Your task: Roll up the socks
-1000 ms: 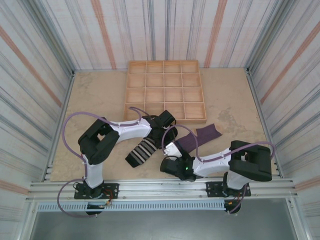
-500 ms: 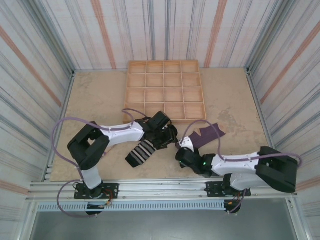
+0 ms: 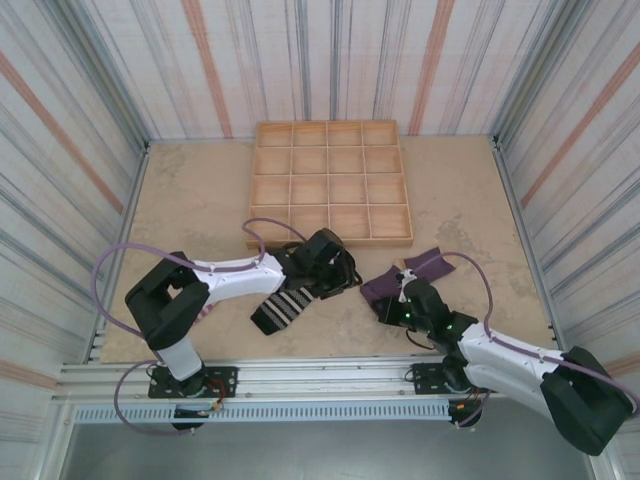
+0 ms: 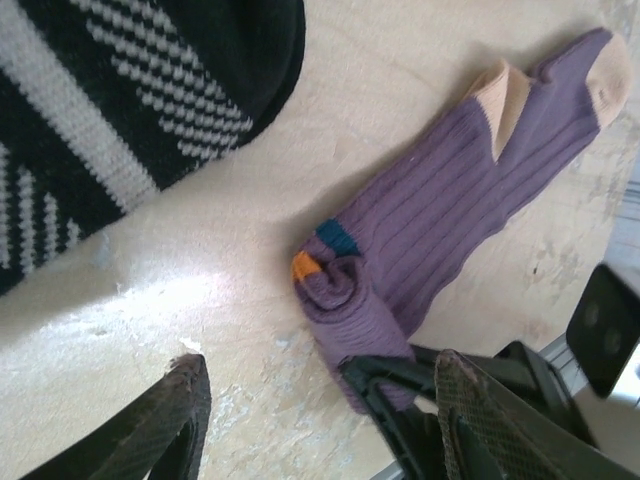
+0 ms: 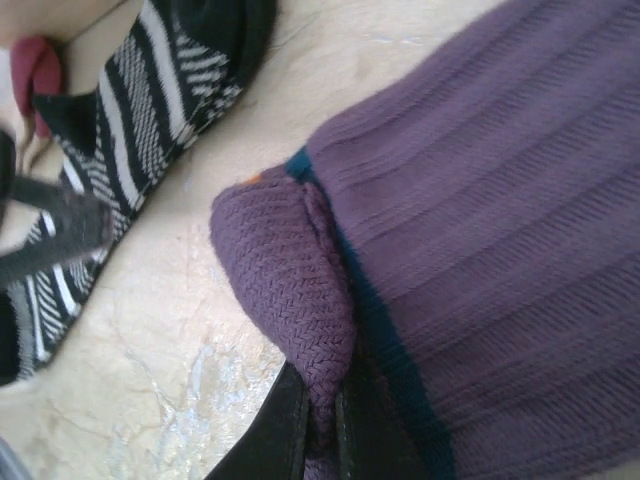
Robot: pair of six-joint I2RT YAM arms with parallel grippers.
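Pinching the rolled cuff end of the purple sock (image 5: 480, 200), the right claw (image 5: 322, 400) was closed tight on the fabric at lower centre of its wrist frame. The left claw (image 4: 320, 362) stood part open and empty, just short of that roll. The striped sock (image 3: 282, 305) lay apart, left of centre. The bench (image 3: 200, 190) was bare at upper left and far right, either side of the tray (image 3: 331, 240).
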